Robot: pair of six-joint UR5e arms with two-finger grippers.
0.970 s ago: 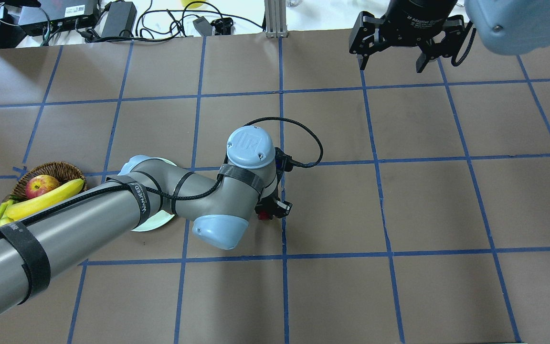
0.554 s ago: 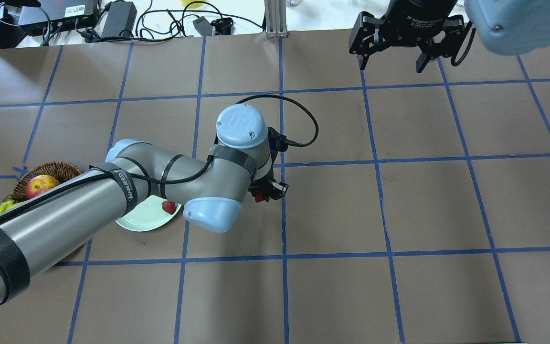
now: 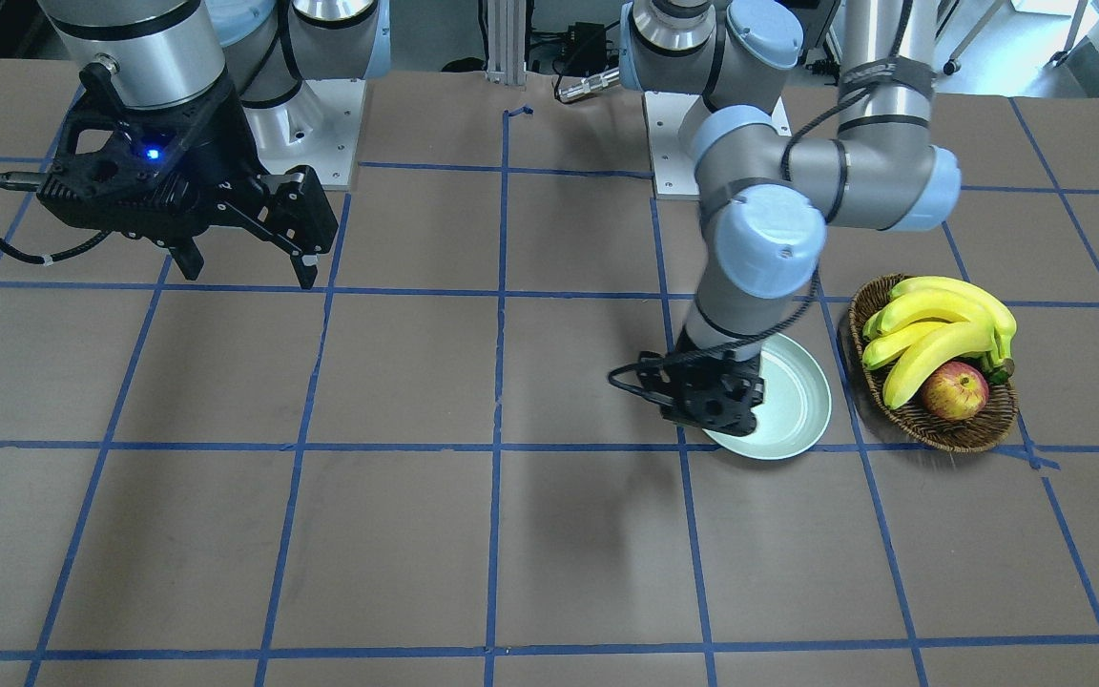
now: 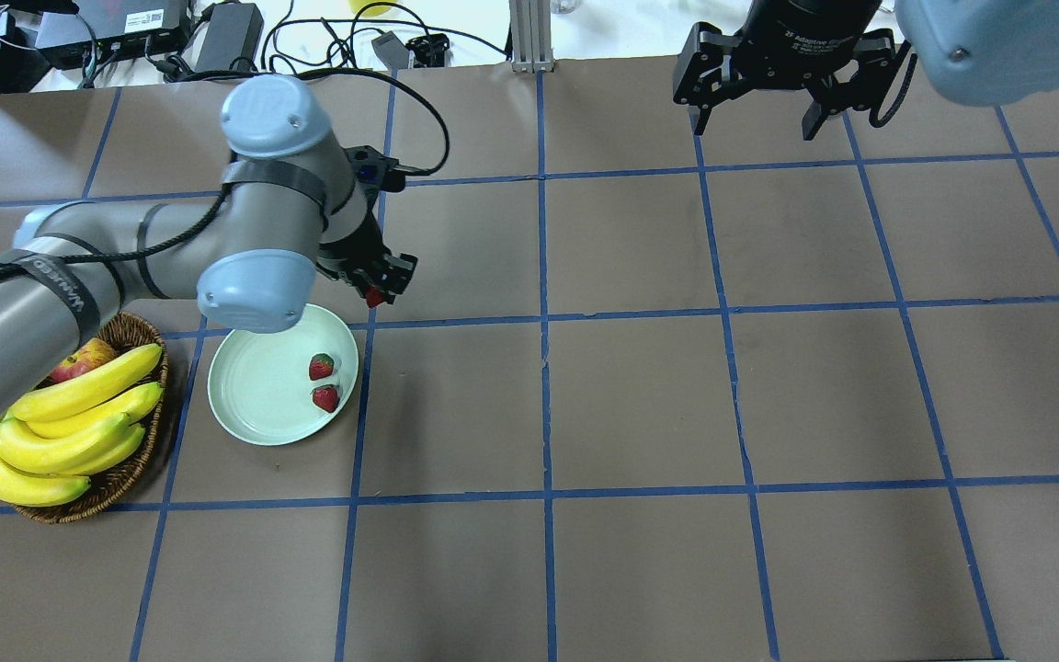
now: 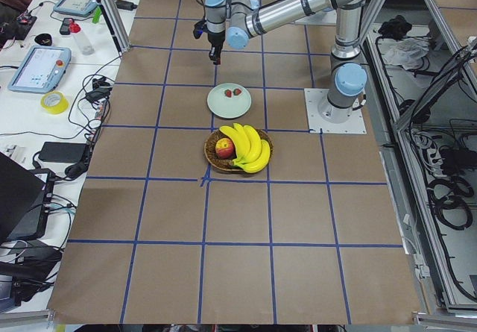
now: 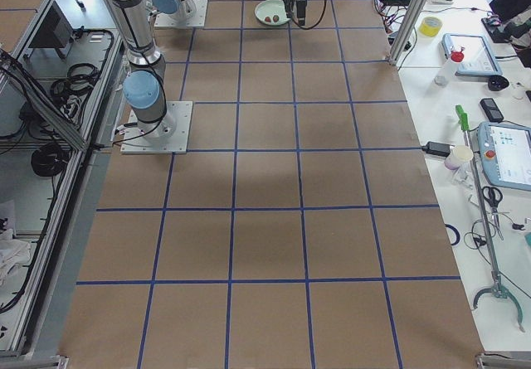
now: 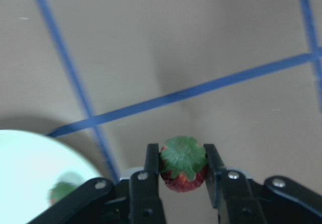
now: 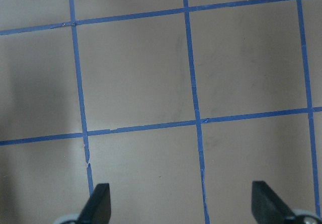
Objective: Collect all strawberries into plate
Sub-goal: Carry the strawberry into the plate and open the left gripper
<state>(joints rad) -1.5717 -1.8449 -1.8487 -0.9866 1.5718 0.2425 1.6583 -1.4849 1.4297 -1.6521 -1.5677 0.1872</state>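
Observation:
My left gripper (image 4: 382, 287) is shut on a strawberry (image 4: 375, 297), a small red berry with a green cap. The left wrist view shows the strawberry (image 7: 183, 164) pinched between both fingers. It hangs above the table, just off the far right rim of the pale mint-green plate (image 4: 249, 395). Two more strawberries (image 4: 321, 366) (image 4: 325, 398) lie on the plate's right side. In the front-facing view the left gripper (image 3: 714, 405) hides them and part of the plate (image 3: 802, 401). My right gripper (image 4: 755, 119) is open and empty, high over the far right of the table; it also shows in the right wrist view (image 8: 182, 206).
A dark wicker basket (image 4: 131, 325) with bananas (image 4: 70, 423) and a red-yellow apple (image 4: 77, 366) stands just left of the plate. My left arm's elbow hangs over the plate's far rim. Cables and power bricks lie beyond the table's far edge.
My left arm has swung left and toward the far side, carrying the strawberry from right of the plate to its far right rim. The plate, its two strawberries and the bananas are now uncovered.

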